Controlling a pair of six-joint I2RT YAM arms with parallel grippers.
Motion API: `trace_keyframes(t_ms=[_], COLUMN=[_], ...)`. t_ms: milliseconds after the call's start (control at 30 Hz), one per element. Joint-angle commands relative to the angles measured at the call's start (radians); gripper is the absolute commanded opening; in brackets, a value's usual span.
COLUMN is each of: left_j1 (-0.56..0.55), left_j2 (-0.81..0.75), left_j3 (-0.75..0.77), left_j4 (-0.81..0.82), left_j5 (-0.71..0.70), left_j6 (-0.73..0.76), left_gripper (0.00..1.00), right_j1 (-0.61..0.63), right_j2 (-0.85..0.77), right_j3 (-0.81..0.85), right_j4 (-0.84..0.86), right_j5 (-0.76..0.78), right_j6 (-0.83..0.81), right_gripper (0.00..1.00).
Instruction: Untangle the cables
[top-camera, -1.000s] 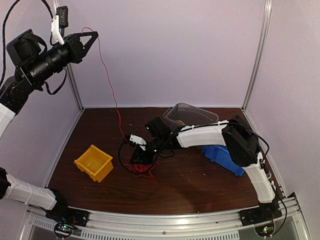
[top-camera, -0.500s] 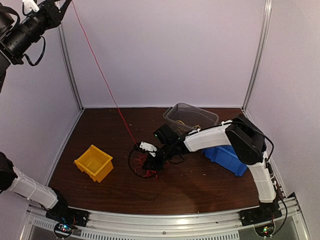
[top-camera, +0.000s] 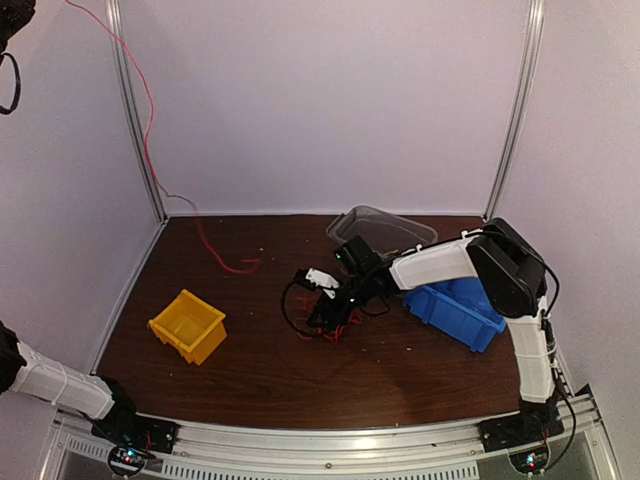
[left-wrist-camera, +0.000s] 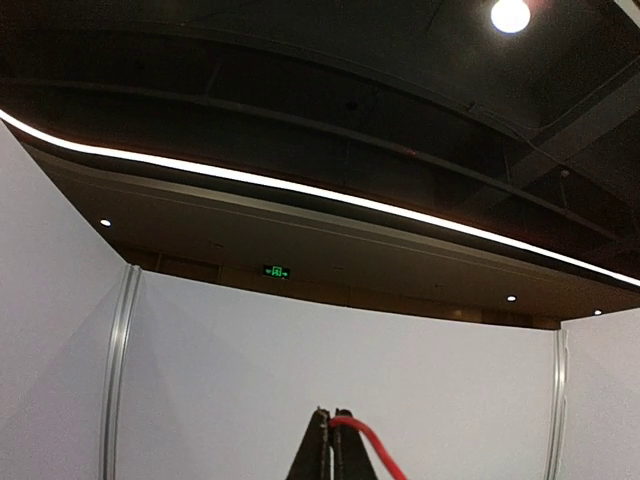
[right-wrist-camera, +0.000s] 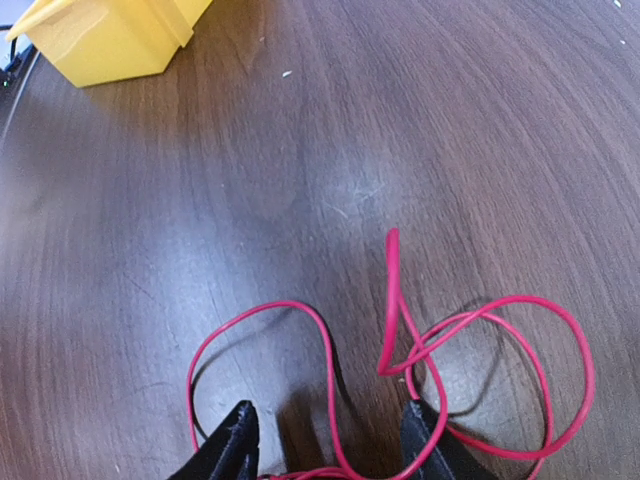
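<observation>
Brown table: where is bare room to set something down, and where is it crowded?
Bare: the table's near strip, from the yellow plastic bin to the right arm's base; the back, between the long red cable and the clear plastic container. Crowded: the middle, with the right gripper over the red cable tangle near the blue plastic bin.

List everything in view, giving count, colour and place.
Long thin wire: one, red, running from the left gripper down to the table's back left.
Tangle of thin wires: one heap, red, mid-table.
Open plastic bin: one, yellow, table left.
Plastic bin: one, blue, table right.
Clear plastic container: one, transparent, back middle.
Wooden table: one, dark brown.
Left gripper: one, black, raised high, shut on the long wire.
Right gripper: one, black, open over the tangle.
</observation>
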Motion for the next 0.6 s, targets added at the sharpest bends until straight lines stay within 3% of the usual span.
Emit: trace_keyframes(t_ms=[0, 267, 567], left_j1=[0.004, 0.004, 0.004], left_j2=[0.012, -0.006, -0.146], left_j3=[-0.002, -0.002, -0.360], left_j4=[0.064, 0.147, 0.115], left_j5=[-0.017, -0.090, -0.079], left_j6=[0.029, 0.104, 0.017], left_gripper=[0.00, 0.00, 0.00], right_j1=[-0.013, -0.029, -0.029], right_j2=[-0.023, -0.007, -0.047], right_j3=[-0.042, -0.052, -0.029], right_j4=[-0.074, -0.072, -0.138], right_j5=[0.027, 0.009, -0.003], right_j6=[-0.017, -0.005, -0.069], right_gripper=[0.51, 0.51, 0.57])
